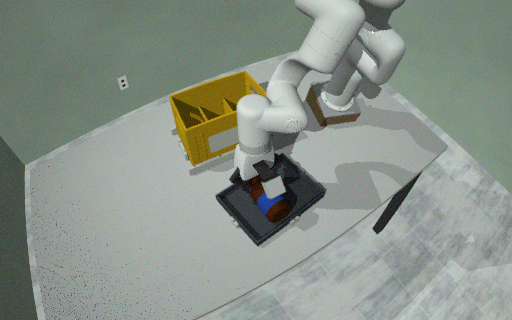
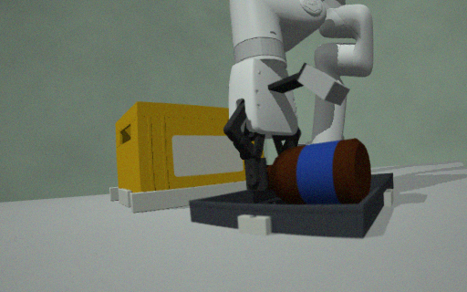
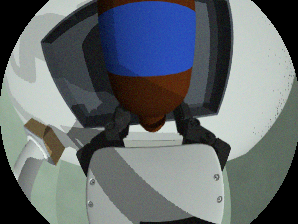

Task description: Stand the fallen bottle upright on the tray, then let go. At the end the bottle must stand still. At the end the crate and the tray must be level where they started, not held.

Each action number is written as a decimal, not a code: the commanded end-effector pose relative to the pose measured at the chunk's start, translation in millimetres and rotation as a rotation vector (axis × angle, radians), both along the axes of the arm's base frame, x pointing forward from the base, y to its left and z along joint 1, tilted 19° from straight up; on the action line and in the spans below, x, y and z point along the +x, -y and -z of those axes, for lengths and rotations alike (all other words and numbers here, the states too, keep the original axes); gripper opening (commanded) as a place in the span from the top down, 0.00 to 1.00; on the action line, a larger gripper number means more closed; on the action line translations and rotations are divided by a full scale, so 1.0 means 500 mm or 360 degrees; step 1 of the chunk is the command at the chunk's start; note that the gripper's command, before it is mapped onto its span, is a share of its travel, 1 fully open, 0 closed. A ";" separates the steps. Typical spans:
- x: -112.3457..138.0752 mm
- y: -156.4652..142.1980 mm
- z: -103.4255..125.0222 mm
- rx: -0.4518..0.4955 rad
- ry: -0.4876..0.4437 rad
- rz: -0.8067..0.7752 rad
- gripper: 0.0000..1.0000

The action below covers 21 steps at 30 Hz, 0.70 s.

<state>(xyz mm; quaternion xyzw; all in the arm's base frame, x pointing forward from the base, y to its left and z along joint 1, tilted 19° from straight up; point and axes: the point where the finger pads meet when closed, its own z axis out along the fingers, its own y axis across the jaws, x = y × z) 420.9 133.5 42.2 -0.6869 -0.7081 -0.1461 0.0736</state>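
Observation:
A brown bottle (image 1: 273, 202) with a blue label lies on its side in the dark tray (image 1: 244, 212). It also shows in the exterior view (image 2: 321, 172) and in the wrist view (image 3: 148, 50). Its neck points toward the arm and its base points away. My gripper (image 2: 267, 179) is low over the tray's near end, with the fingers open, one on each side of the bottle's neck. I see gaps between the fingers and the neck. The tray (image 2: 294, 214) sits flat on the table.
A yellow crate (image 1: 212, 117) with dividers stands just behind the tray (image 3: 209, 50), on a pale base; it also shows in the exterior view (image 2: 175, 146). The arm's base stands on a brown block (image 1: 333, 107) at the back. The table's edge runs to the right.

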 end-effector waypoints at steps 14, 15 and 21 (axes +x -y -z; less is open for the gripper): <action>0.003 0.001 -0.002 0.0000 0.0005 0.0002 1.00; 0.003 0.001 -0.002 0.0000 0.0005 0.0002 1.00; 0.003 0.001 -0.002 0.0000 0.0005 0.0002 1.00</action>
